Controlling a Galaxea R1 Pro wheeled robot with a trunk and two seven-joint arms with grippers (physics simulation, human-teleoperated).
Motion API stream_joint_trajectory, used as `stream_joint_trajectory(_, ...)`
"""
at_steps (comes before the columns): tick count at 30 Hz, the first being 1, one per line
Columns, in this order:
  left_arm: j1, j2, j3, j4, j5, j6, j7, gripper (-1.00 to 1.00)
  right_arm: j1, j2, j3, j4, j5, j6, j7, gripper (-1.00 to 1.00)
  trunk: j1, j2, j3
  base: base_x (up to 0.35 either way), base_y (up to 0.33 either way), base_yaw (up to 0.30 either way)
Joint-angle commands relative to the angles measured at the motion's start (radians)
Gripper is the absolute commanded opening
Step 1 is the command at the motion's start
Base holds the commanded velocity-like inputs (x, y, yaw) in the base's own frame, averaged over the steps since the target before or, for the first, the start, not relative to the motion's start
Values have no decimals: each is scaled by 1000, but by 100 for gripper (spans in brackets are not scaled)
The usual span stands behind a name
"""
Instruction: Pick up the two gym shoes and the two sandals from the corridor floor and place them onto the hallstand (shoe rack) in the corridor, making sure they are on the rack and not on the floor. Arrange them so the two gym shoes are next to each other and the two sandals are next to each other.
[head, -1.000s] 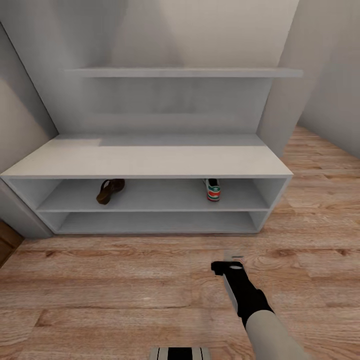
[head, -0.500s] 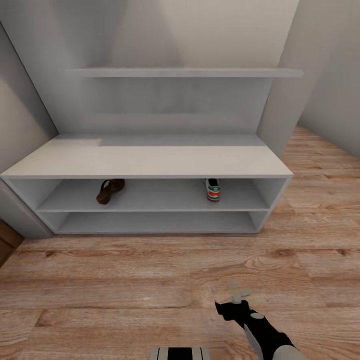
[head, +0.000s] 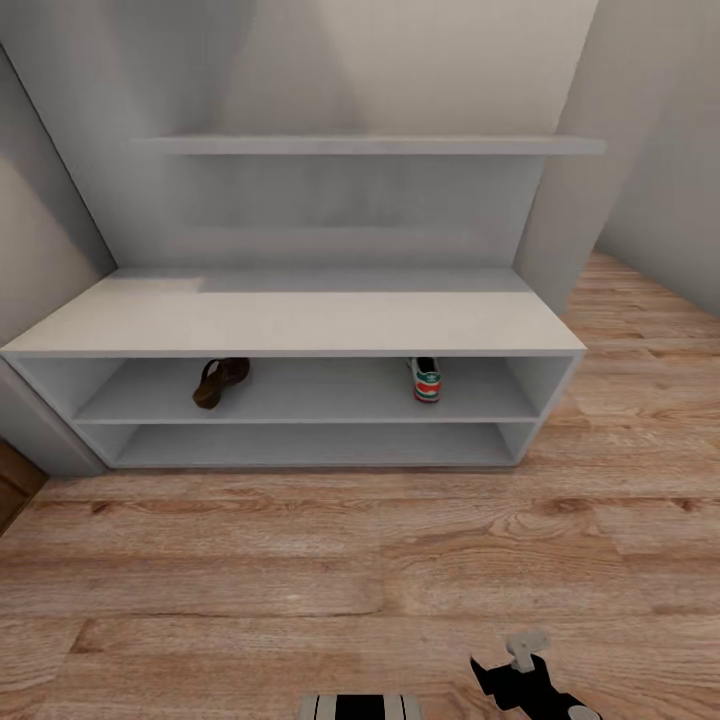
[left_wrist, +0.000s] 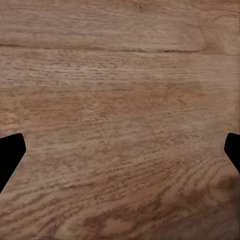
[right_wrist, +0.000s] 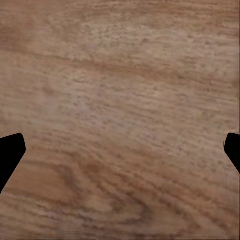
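The hallstand (head: 300, 320) is standing against the wall exactly where it is in the earlier head pictures, so the camera is not moving; what is changing is the right arm, which is pulling back from the floor in front of the rack toward the robot's own body. A second ago its gripper was reaching well out over the corridor floor (head: 250, 560) toward the hallstand, and now the right gripper (head: 520, 655) is sitting near the robot, far from the rack. On the hallstand's upper open level one sandal (head: 220, 381) is lying toward the left end and one gym shoe (head: 426, 379) toward the right end, well apart, both unmoved. That suggests nothing has been placed across these pictures and the arm is just retracting, with no other shoe or sandal in view. In both wrist views the dark fingertips, left (left_wrist: 10, 152) and right (right_wrist: 10, 152), are spread wide apart with nothing between them but bare planks.
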Motion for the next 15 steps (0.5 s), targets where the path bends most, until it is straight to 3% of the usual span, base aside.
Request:
stream_joint_trajectory(1, -1, -1, 8, 1, -7, -4, -6, 100, 1, -1, -9, 1, 8, -3, 3, 100, 0, 0, -1, 0, 0, 0)
stream_joint_trajectory(6, -1, 0, 9, 3, -6, -4, -5, 100, 11, -4, -10, 1, 7, -5, 1, 100, 0, 0, -1, 0, 0, 0)
stream_joint_trajectory(11, -1, 1, 11, 3, -6, -5, -5, 100, 19, -3, -10, 1, 7, -4, -2, 100, -2, 1, 19, 0, 0, 0)
stream_joint_trajectory(15, -1, 1, 12, 3, -6, -5, -5, 100, 19, -3, -10, 2, 7, -5, -2, 100, -18, 29, 32, 0, 0, -11)
